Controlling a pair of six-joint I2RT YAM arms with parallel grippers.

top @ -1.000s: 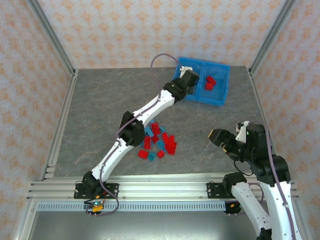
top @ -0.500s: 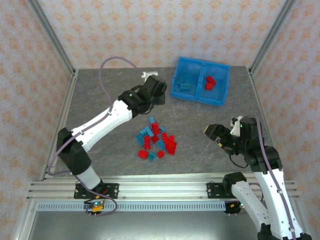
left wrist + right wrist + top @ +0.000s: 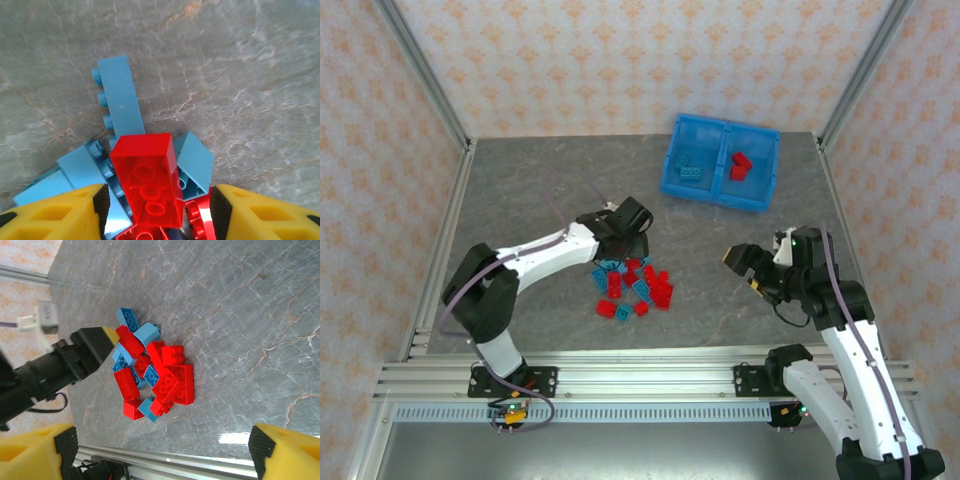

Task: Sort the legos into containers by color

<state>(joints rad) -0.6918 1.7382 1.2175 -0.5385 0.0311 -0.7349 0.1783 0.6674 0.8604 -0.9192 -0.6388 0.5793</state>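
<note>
Left wrist view: left gripper (image 3: 160, 205) half open, empty; red brick (image 3: 147, 180) lies between its jaws, lengthwise, apparently untouched.

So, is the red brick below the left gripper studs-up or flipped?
Flipped: the red brick shows its hollow underside, round tubes and no studs, in the left wrist view.

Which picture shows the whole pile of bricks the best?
The right wrist view: the whole pile of bricks lies in the open, red and blue easy to tell apart. The top view shows it small, one corner hidden by the left pincer. The left wrist view catches a few of its bricks, very close.
</note>
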